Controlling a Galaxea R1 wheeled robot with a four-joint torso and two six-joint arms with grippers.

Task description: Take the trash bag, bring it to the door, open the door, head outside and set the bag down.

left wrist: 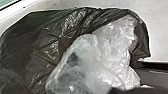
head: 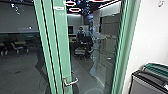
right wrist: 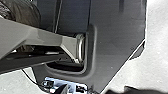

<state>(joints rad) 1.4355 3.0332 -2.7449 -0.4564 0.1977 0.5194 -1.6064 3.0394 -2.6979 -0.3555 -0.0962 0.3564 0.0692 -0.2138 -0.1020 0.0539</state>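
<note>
the robot faces a green-framed glass door (head: pixel 65 45), which looks closed. its metal lever handle (head: pixel 71 81) sits low on the upright green rail, and this door is the landmark for what lies around. right of the door, as the robot faces it, is a white wall (head: pixel 147 37), with a grey bin with a black rim (head: pixel 147 84) low in front of it; a bin with a green lid (head: pixel 156 66) stands just beside the grey one. in the door's glass, beyond the handle, a person (head: pixel 80 37) appears small, near dark furniture; whether seen through the pane or reflected in it cannot be told. ring-shaped lights (head: pixel 75 10) glow above the person. left of the door, behind more glass, are a chair (head: pixel 18 47) and a pale-topped table (head: pixel 22 43) in a dim room.

the trash bag (left wrist: pixel 27 47) shows large in the left wrist view: black, glossy and creased, with crumpled clear plastic (left wrist: pixel 83 52) bulging out of it, above a pale floor (left wrist: pixel 160 32). what looks like part of the same dark plastic is next to the robot's own body in the right wrist view. how far the bag is from the door, and whether it touches the floor, cannot be told. nor can it be told how far the left gripper is open or whether it has hold of the bag; the same goes for how open the right gripper is and for anything in its grip.
</note>
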